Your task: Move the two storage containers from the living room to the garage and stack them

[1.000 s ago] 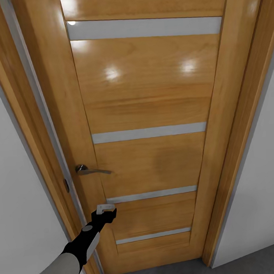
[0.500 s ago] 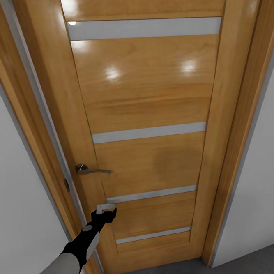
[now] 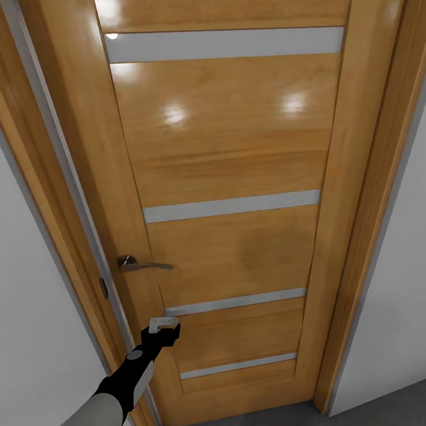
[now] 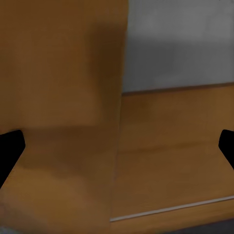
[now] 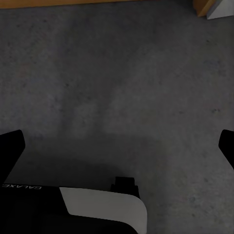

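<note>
The two storage containers are out of view. I face a slightly ajar orange-brown wooden door (image 3: 234, 160) with pale horizontal strips. Its metal lever handle (image 3: 143, 264) is on the left side. My left gripper (image 3: 163, 323) is held out close to the door face, below the handle and apart from it. In the left wrist view the left gripper (image 4: 117, 151) is open, its dark fingertips spread wide before the door panel (image 4: 58, 73), with nothing between them. My right gripper (image 5: 117, 146) hangs open and empty over the dark-grey speckled floor (image 5: 122, 73).
The wooden door frame (image 3: 361, 227) runs down both sides, with white walls (image 3: 29, 317) beyond it. A strip of dark-grey floor (image 3: 395, 410) shows at the foot of the door. The robot's own white and black body (image 5: 97, 209) sits under the right gripper.
My left gripper has edged very slightly upward along the door; nothing else differs.
</note>
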Motion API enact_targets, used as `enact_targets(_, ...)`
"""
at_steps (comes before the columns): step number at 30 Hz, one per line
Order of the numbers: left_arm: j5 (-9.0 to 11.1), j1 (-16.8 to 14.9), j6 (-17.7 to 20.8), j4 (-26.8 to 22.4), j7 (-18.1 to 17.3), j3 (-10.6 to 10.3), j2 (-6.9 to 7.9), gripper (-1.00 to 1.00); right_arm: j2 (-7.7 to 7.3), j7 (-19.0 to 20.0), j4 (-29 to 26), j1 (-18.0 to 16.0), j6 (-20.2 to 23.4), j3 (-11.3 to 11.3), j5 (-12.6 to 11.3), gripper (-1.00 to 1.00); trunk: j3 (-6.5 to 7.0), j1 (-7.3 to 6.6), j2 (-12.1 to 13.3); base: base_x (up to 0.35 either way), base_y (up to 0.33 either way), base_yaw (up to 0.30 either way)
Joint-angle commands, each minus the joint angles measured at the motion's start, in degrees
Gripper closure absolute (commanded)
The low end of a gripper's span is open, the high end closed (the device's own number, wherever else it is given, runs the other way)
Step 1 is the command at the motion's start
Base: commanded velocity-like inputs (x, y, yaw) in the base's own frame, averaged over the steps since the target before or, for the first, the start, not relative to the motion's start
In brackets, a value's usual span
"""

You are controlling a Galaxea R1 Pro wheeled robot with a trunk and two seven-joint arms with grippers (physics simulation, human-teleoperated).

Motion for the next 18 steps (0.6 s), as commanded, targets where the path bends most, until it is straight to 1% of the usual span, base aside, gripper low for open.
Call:
enact_targets(1,0.0,0.0,-0.2,0.1,-0.1,-0.1,0.05,-1.00,-0.02,0.2,0.0,0.0,-0.1,0.0,0.0,-1.00,-0.07,0.00,0.0,0.000,0.000,0.000)
enact_targets(5,0.0,0.0,-0.2,0.1,-0.1,-0.1,0.13,-1.00,-0.02,0.2,0.0,0.0,-0.1,0.0,0.0,-1.00,-0.07,0.00,0.0,0.052,0.000,0.000)
enact_targets(13,0.0,0.0,-0.3,0.1,-0.1,-0.1,0.21,-1.00,-0.02,0.2,0.0,0.0,-0.1,0.0,0.0,-1.00,-0.07,0.00,0.0,0.170,0.000,0.000)
enact_targets(18,0.0,0.0,-1.1,0.1,-0.1,-0.1,0.30,-1.00,-0.02,0.2,0.0,0.0,-0.1,0.0,0.0,-1.00,-0.07,0.00,0.0,0.060,0.000,0.000)
